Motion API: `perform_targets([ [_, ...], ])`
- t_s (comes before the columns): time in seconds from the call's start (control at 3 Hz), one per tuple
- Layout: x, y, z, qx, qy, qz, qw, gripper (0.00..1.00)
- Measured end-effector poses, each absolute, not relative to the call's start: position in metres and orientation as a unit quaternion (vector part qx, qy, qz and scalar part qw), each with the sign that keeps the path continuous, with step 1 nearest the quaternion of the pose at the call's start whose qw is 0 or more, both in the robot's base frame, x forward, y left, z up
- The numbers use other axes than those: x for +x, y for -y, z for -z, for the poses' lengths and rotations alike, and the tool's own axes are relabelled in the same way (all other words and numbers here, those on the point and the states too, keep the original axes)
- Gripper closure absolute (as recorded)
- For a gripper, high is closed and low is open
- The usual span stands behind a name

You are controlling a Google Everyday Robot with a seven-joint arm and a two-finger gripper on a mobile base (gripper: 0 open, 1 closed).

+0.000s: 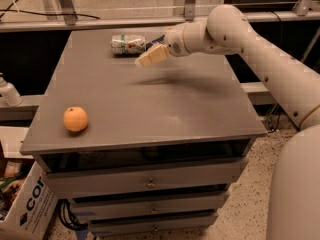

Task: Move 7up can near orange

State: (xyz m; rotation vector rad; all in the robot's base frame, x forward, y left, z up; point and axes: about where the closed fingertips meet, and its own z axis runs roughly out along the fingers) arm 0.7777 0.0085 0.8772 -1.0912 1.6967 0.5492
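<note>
The 7up can (127,44) lies on its side near the far edge of the grey table (165,109), silver-white with green and red marks. The orange (75,119) sits alone at the table's front left, far from the can. My gripper (151,56) reaches in from the right on the white arm (235,31) and hovers just right of and slightly in front of the can, a little above the tabletop, with its shadow below it. A flat dark packet (156,39) peeks out behind the gripper, mostly hidden.
The table tops a cabinet with drawers (150,181). A white bottle (8,91) stands on a ledge to the left, and a cardboard box (27,204) sits on the floor at lower left. Metal frame legs (190,1) rise behind the table.
</note>
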Motion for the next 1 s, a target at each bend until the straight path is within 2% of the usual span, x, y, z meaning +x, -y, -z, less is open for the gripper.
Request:
perform_targets([
  [0.67,0.801,-0.040,-0.857,-0.519,-0.672,-0.189,0.494,0.00],
  [1.0,0.821,-0.043,-0.873,-0.527,-0.646,-0.168,0.526,0.00],
])
